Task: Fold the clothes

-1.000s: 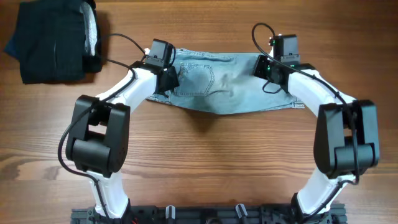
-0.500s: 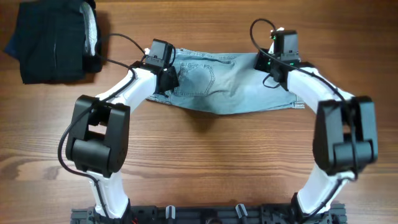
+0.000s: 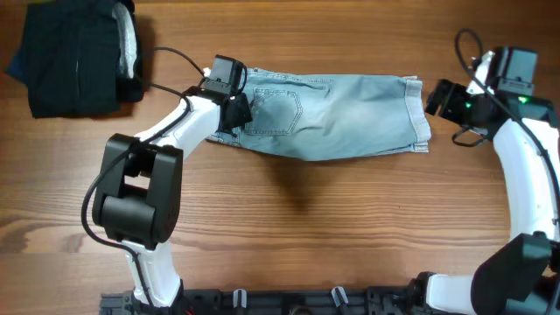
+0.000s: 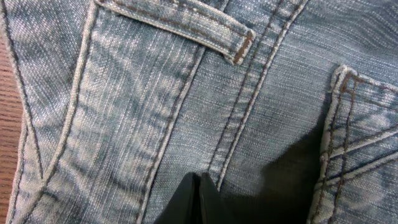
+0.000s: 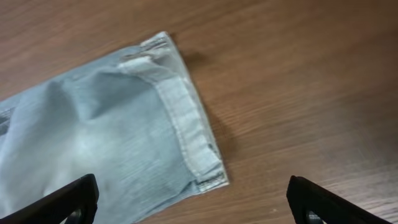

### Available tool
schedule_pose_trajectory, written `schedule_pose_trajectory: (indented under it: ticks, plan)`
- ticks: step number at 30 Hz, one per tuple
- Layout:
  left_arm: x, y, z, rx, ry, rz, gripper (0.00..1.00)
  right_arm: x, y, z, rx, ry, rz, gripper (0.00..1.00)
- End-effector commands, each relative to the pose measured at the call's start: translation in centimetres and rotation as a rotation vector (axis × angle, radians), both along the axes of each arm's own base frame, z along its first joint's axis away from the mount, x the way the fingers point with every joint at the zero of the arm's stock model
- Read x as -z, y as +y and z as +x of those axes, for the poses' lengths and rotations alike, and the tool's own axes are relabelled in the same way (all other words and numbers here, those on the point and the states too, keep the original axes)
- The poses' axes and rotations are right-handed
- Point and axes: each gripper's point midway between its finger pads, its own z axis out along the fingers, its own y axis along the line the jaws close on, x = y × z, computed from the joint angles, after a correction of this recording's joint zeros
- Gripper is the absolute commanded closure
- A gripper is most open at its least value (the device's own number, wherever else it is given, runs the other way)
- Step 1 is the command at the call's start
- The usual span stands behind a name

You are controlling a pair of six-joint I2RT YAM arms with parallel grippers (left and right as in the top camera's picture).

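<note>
A brown wooden surface (image 3: pixel 306 219) carries two things. Faded light blue denim shorts (image 3: pixel 350 114) lie flat across its far middle, waistband to the left and hem to the right. A folded black pile (image 3: pixel 74 57) with a pale edge sits in the far left corner, apart from them.

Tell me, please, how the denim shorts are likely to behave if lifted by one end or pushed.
Probably floppy: the shorts lie flat with soft wrinkles, so lifted by one end they would likely sag. The cuffed hem looks doubled, perhaps a firmer pinch point. Pushed, they may bunch rather than slide on the wooden table.
</note>
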Motion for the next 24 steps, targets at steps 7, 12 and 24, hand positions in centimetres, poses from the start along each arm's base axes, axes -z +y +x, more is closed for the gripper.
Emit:
schedule_pose_trajectory:
  ticks: [7, 12, 24]
  plan:
    - [3.0, -1.3, -2.6, 0.033, 0.106, -0.038, 0.96, 7.6, 3.6, 1.0, -0.201, 0.072, 0.223, 0.02]
    - [3.0, -1.3, -2.6, 0.033, 0.105, -0.037, 0.96, 11.0, 4.5, 1.6, -0.217, 0.109, 0.305, 0.02]
    - [3.0, -1.3, -2.6, 0.033, 0.106, -0.038, 0.96, 13.9, 2.8, 0.0, -0.108, 0.218, 0.238, 0.09]
